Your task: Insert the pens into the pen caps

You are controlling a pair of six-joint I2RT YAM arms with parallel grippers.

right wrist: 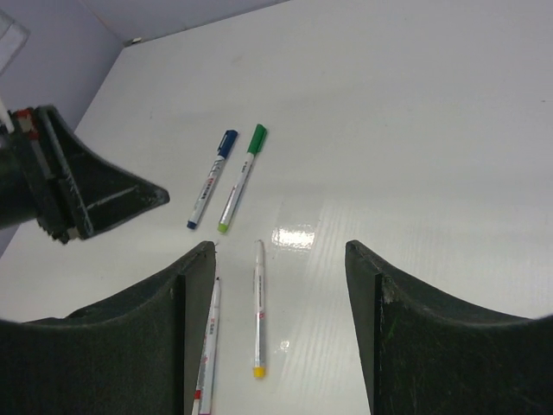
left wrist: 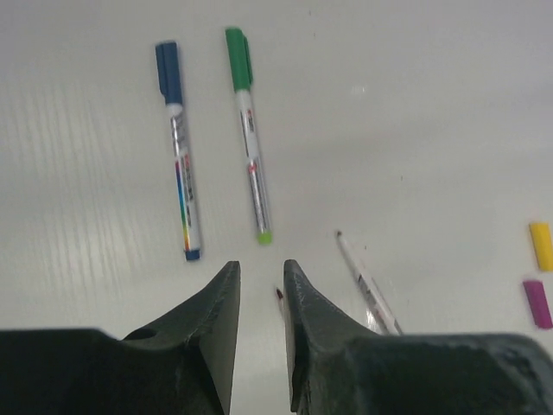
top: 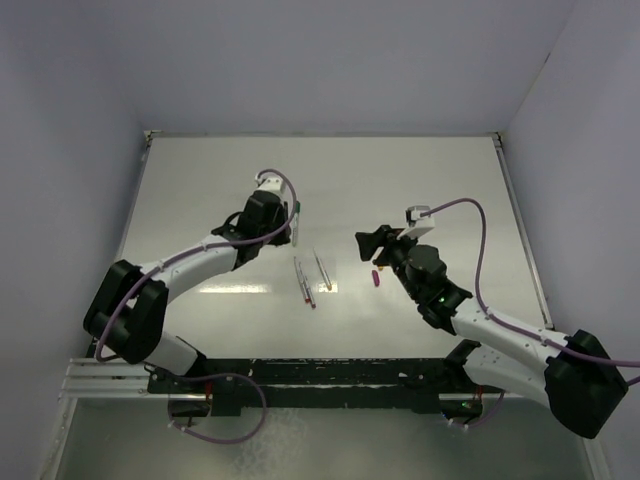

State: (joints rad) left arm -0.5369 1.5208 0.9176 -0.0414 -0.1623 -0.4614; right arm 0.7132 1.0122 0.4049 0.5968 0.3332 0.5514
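Observation:
Two capped pens lie side by side on the white table: one with a blue cap (left wrist: 177, 147) (right wrist: 212, 177), one with a green cap (left wrist: 249, 130) (right wrist: 242, 177). Three uncapped pens (top: 303, 282) (top: 322, 270) lie nearer the arms; one has a yellow end (right wrist: 257, 307), the others red ends (right wrist: 207, 346). A dark pen tip (left wrist: 279, 295) shows on the table beside my left gripper's finger. A loose yellow cap (left wrist: 541, 245) and magenta cap (left wrist: 537, 303) (top: 375, 278) lie right of them. My left gripper (left wrist: 260, 268) (top: 296, 228) hovers with jaws slightly apart and empty. My right gripper (right wrist: 278, 251) (top: 372, 245) stands wide open, empty.
Pale walls enclose the table (top: 420, 190) at the back and both sides. A metal rail (top: 300, 375) carries both arm bases at the near edge. My left gripper's finger (right wrist: 95, 194) reaches into the right wrist view at the left.

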